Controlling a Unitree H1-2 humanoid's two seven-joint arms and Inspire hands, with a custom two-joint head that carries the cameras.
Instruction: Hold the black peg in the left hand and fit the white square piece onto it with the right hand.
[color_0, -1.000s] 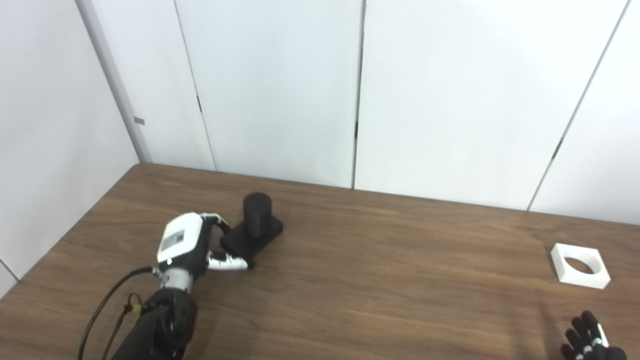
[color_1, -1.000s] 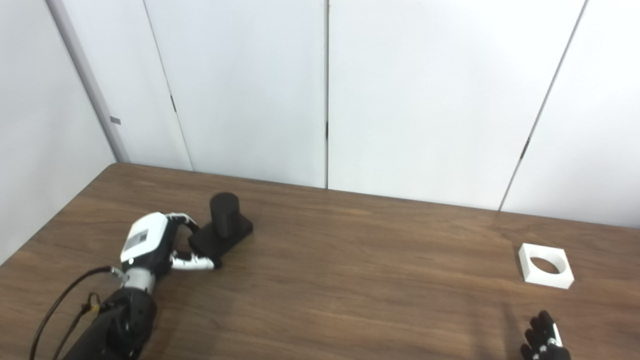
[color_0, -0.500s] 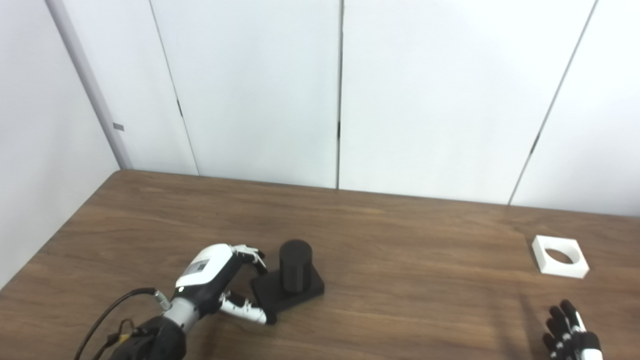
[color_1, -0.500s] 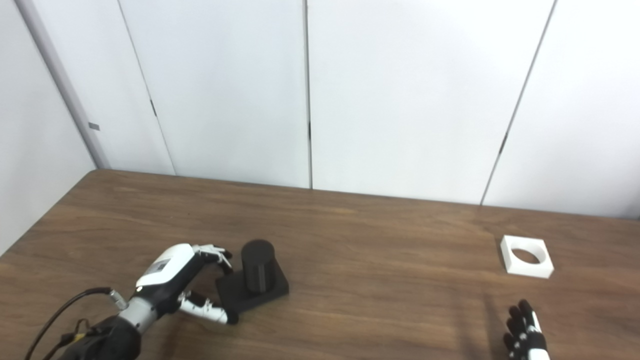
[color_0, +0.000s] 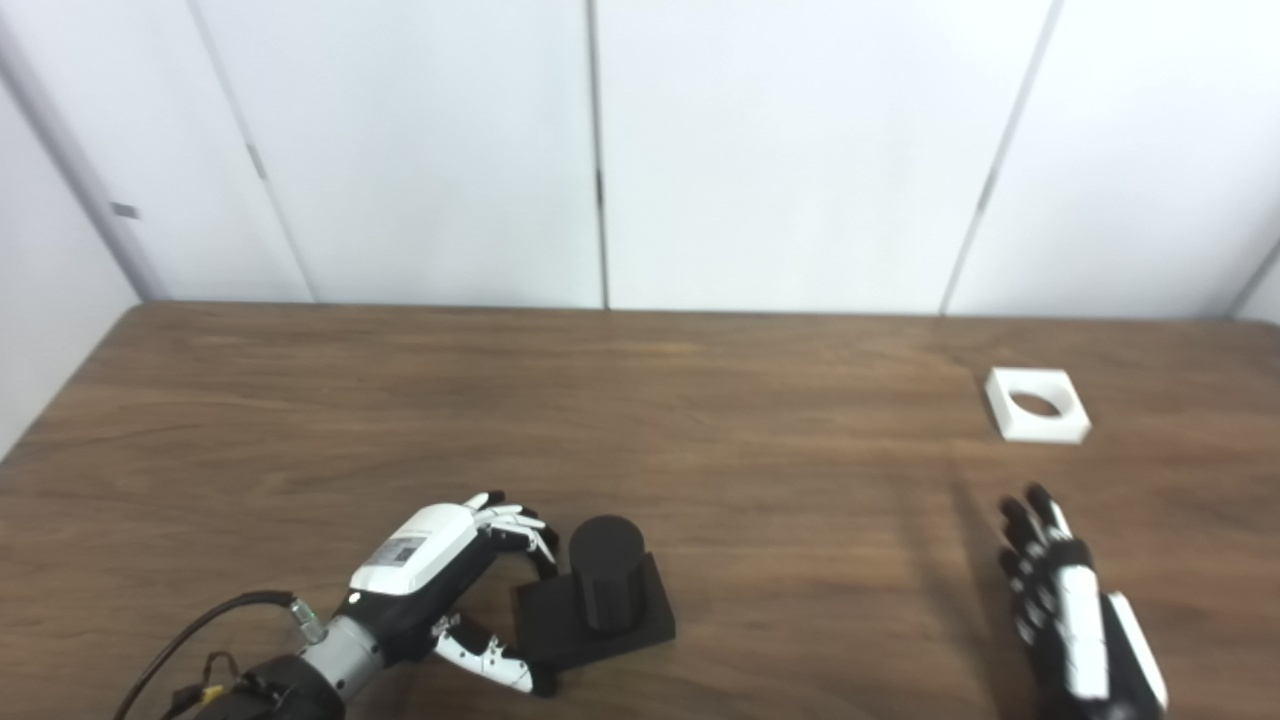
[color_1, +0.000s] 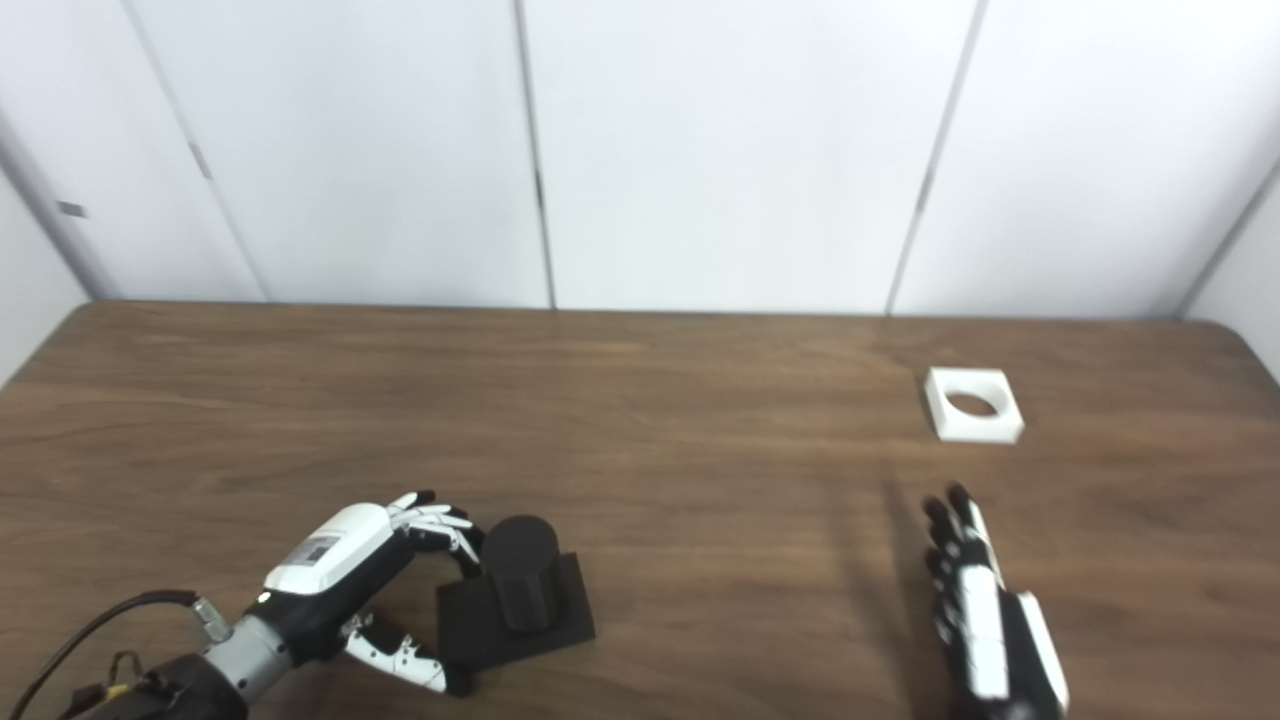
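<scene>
**A:** How far along is the job?

**B:** Just starting, I think. The left hand (color_0: 430, 575) is cupped around the peg (color_0: 605, 585), which stands on its flat black base at the near edge of the table (color_0: 300, 420). Fingers (color_0: 515, 525) curl by the top, and the thumb lies low by the base. I can't tell if it grips tight.

**A:** And the other hand?

**B:** The right hand (color_0: 1065, 600) is flat and open. It holds nothing. The white piece (color_0: 1037, 404) lies far off on the right, past the hand, not touched.

**A:** So what's left?

**B:** Grab the white piece, carry it over, and fit it on the peg.

**A:** How many things?

**B:** One peg, one white piece, two hands.
</scene>
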